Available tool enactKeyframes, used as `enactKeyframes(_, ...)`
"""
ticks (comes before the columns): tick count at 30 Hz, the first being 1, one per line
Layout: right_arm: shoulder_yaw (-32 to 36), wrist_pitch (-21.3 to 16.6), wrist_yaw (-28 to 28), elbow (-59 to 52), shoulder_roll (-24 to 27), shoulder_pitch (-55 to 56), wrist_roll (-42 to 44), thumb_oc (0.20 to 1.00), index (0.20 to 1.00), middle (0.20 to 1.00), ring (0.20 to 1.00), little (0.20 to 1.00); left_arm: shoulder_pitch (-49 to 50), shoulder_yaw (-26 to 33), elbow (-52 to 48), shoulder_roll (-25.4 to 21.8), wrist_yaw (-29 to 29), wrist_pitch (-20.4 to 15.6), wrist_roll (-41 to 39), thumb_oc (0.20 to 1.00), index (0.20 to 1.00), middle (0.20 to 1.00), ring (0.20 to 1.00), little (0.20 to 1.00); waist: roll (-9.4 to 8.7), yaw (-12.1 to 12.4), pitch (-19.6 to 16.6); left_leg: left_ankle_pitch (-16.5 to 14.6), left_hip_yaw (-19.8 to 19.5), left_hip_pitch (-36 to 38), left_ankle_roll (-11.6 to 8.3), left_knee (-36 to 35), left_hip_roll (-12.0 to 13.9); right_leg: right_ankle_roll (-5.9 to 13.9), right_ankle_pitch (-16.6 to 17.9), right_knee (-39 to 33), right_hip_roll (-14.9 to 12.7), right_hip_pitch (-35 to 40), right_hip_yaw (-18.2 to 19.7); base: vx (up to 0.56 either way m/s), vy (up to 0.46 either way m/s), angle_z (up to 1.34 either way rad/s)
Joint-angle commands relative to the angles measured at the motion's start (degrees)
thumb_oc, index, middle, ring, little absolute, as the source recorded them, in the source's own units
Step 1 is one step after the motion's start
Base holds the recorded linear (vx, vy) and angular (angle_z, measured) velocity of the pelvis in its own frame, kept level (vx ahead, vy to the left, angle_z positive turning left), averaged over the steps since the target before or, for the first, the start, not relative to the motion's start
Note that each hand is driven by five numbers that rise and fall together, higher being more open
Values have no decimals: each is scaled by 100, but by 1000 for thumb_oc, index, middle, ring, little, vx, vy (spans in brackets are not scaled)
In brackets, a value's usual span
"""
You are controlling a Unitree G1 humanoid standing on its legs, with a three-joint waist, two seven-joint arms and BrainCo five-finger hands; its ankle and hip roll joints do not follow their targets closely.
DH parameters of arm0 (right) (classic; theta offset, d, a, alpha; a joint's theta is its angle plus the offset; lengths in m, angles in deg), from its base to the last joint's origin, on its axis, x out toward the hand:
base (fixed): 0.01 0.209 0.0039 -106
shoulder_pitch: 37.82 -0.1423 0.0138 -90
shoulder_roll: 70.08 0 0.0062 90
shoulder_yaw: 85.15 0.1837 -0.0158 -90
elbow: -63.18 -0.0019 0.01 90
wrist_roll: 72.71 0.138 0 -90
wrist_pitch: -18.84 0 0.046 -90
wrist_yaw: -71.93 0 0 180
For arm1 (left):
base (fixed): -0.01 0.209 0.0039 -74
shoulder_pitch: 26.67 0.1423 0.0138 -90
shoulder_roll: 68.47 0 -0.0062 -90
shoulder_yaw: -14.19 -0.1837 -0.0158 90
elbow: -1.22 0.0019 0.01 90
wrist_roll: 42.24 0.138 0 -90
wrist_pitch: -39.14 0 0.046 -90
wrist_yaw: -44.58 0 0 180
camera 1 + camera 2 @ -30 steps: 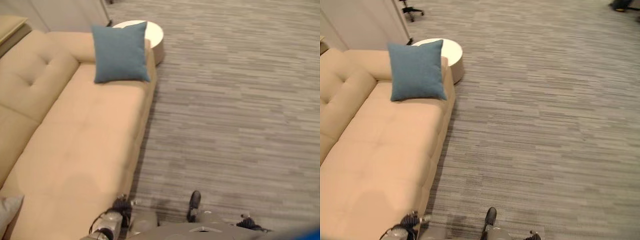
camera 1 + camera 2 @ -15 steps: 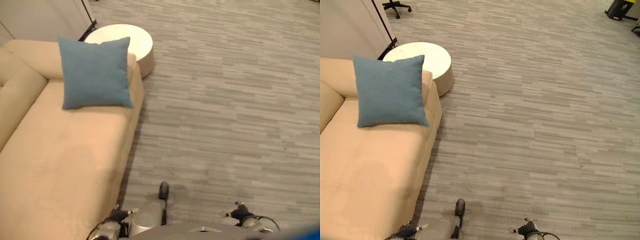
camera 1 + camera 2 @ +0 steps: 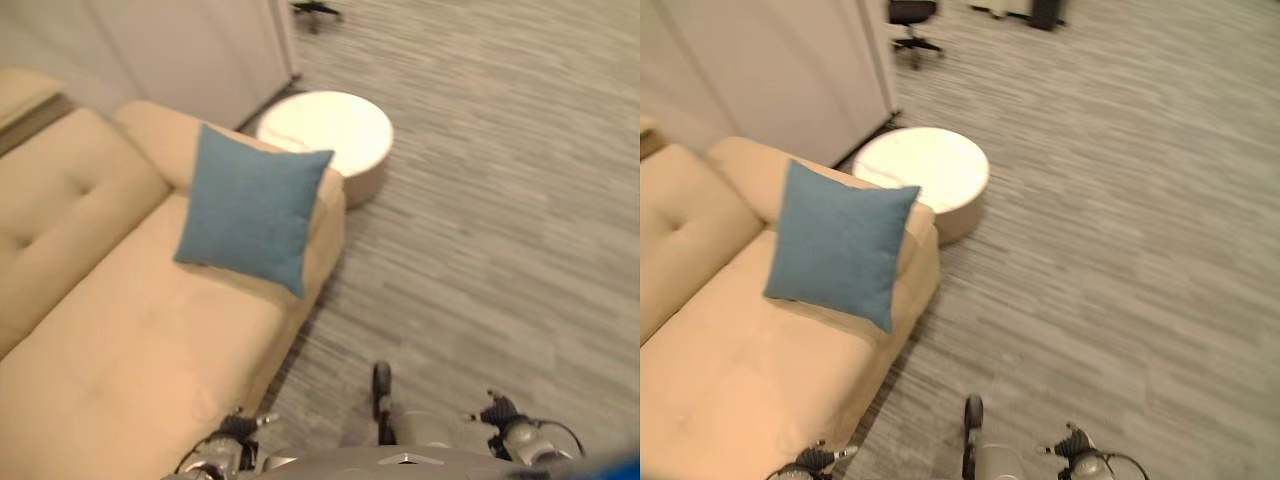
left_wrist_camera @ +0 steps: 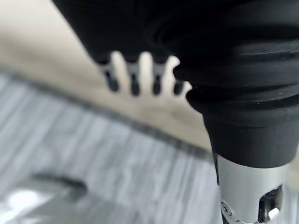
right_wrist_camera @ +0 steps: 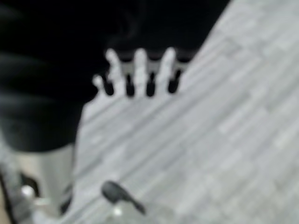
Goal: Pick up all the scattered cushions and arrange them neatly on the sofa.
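In the left eye view, a blue cushion (image 3: pixel 252 217) leans against the far arm of the tan sofa (image 3: pixel 120 340), standing up on the seat, a bit crooked. Just past that arm sits a round white table (image 3: pixel 328 135) on the grey striped floor (image 3: pixel 500 220). In the right eye view, the same cushion is on the same end of the sofa, and an office chair (image 3: pixel 910 20) stands far off near the pale wall (image 3: pixel 770 70). No other cushion lies on the floor that can be seen here. In the left wrist view, the left hand (image 4: pixel 140 74) hangs down near the front edge of the sofa, with its fingers straight and loose, holding nothing. In the right wrist view, the right hand (image 5: pixel 138 72) hangs over the floor, fingers straight and loose too, and it is empty. So one cushion looks done, since it is already up on the sofa. If more cushions are scattered about, they must be somewhere else, and the robot likely has to look around and go find them, then carry them back
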Motion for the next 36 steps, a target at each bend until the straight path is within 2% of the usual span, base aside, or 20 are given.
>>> enactKeyframes(1,78,-99,48,-83,-13,-208,280,1000,1000,1000,1000,1000,-330,-200,-264,32,93,-1,35,1000,1000,1000,1000,1000,-70,17,295,816,684,-1018,8,-590,311,1225,-283,-162,-409,681,-465,123,-108,108)
enactKeyframes(3,215,-92,96,-36,-40,-113,405,1000,1000,1000,1000,1000,-417,-327,-300,44,139,16,109,1000,1000,1000,1000,1000,-89,0,255,872,1203,-1251,-2,-1101,466,1232,-432,-249,-448,910,-881,180,-103,73)
enactKeyframes(4,215,-93,96,-35,-40,-112,405,1000,1000,1000,1000,1000,-416,-328,-300,43,139,16,109,1000,1000,1000,1000,1000,-91,-10,252,879,1192,-1249,-2,-1112,461,1234,-435,-251,-452,913,-892,160,-41,79)
enactKeyframes(6,297,-84,124,4,-54,-70,448,1000,1000,1000,1000,1000,-429,-383,-317,50,166,30,190,1000,1000,1000,1000,1000,-30,-69,182,1142,1627,-1334,7,-1516,523,1232,-572,-251,-406,1033,-1157,107,-10,84)
enactKeyframes(7,296,-85,125,6,-54,-70,448,1000,1000,1000,1000,1000,-428,-383,-318,50,166,31,191,1000,1000,1000,1000,1000,-32,-77,179,1150,1620,-1333,7,-1526,519,1232,-574,-251,-408,1033,-1165,143,-4,102)
enactKeyframes(8,357,-80,142,62,-48,-36,476,1000,1000,1000,1000,1000,-416,-393,-322,50,202,51,214,1000,1000,1000,1000,1000,3,-106,162,1359,2005,-1424,-10,-1648,530,1204,-666,-213,-378,1120,-1386,143,11,75)
enactKeyframes(11,281,-62,103,99,-131,-16,372,1000,1000,1000,1000,1000,-371,-302,-261,55,229,22,150,1000,1000,1000,1000,1000,-32,-48,102,1156,1634,-1257,36,-1634,364,1224,-761,-4,-445,1173,-1428,194,59,35)
enactKeyframes(12,795,192,-464,626,626,-281,662,1000,1000,1000,1000,1000,-415,-262,-203,-132,350,33,288,1000,1000,1000,1000,1000,-91,-12,40,1155,1616,-1214,25,-1668,365,1238,-800,76,-467,1252,-1496,247,120,-37)
enactKeyframes(13,532,96,-212,354,-12,-93,572,1000,1000,1000,1000,1000,-301,-206,-243,-60,398,61,155,1000,1000,1000,1000,1000,-80,52,42,1099,1453,-1103,136,-1733,278,1253,-864,541,-611,1203,-1566,221,150,-27)
enactKeyframes(14,437,-53,-155,251,-140,43,520,1000,1000,1000,1000,1000,-246,-145,-192,-66,347,68,162,1000,1000,1000,1000,1000,-31,63,33,1070,1388,-1055,234,-1790,229,1274,-853,947,-723,1066,-1529,177,237,28)
enactKeyframes(16,392,3,-114,167,-243,-17,437,1000,1000,1000,1000,1000,-192,-151,-152,-37,338,49,131,1000,1000,1000,1000,1000,51,-40,176,1019,1308,-797,364,-1913,223,1353,-622,1944,-934,733,-1313,135,186,31)
enactKeyframes(17,392,4,-115,167,-243,-18,437,1000,1000,1000,1000,1000,-192,-151,-152,-37,338,49,131,1000,1000,1000,1000,1000,49,-39,176,1019,1309,-797,364,-1914,221,1354,-625,1951,-937,730,-1311,98,88,12)
enactKeyframes(18,358,17,-119,141,-167,-126,398,1000,1000,1000,1000,1000,-283,-159,-197,-96,326,47,161,1000,1000,1000,1000,1000,52,-85,198,1044,1142,-777,377,-1950,226,1346,-595,2165,-807,521,-1010,80,-1,37)
enactKeyframes(19,371,28,-109,189,-155,-155,421,1000,1000,1000,1000,1000,-314,-178,-191,-143,328,47,190,1000,1000,1000,1000,1000,42,-106,196,1036,1033,-686,364,-2032,218,1324,-622,2069,-733,444,-844,192,-27,54)
enactKeyframes(21,368,-19,-126,123,-104,-193,579,1000,1000,1000,1000,1000,-375,-143,-195,-203,296,4,126,1000,1000,1000,1000,1000,24,-173,171,1014,787,-571,303,-2119,199,1318,-591,1331,-620,280,-348,221,-73,55)
enactKeyframes(24,377,1,-127,166,-123,-245,645,1000,1000,1000,1000,1000,-434,-136,-174,-225,283,-18,84,1000,1000,1000,1000,1000,-14,-295,213,928,537,-439,267,-2119,147,1453,-273,639,-544,100,263,164,-57,59)
enactKeyframes(26,377,0,-127,167,-122,-245,645,1000,1000,1000,1000,1000,-434,-135,-173,-223,283,-19,84,1000,1000,1000,1000,1000,-8,-296,222,921,535,-427,265,-2118,153,1451,-273,634,-538,115,259,103,-40,53)
enactKeyframes(27,393,24,-136,242,-127,-228,663,1000,1000,1000,1000,1000,-474,-107,-100,-216,277,-40,46,1000,1000,1000,1000,1000,-49,-353,207,845,311,-339,215,-2059,119,1504,-183,379,-534,156,338,192,-112,46)
enactKeyframes(30,402,19,-161,293,-106,-201,655,1000,1000,1000,1000,1000,-417,-9,-62,-192,258,-52,-60,1000,1000,1000,1000,1000,-97,-297,48,878,247,-281,109,-2191,221,1453,-208,135,-495,434,193,209,-174,66)
enactKeyframes(36,514,-31,-95,298,-7,-124,804,1000,1000,1000,1000,1000,-367,74,-27,-145,237,-34,-158,1000,1000,1000,1000,1000,-136,-220,-95,999,48,-256,-134,-2358,475,1360,-373,-169,-399,831,-322,116,-167,37)
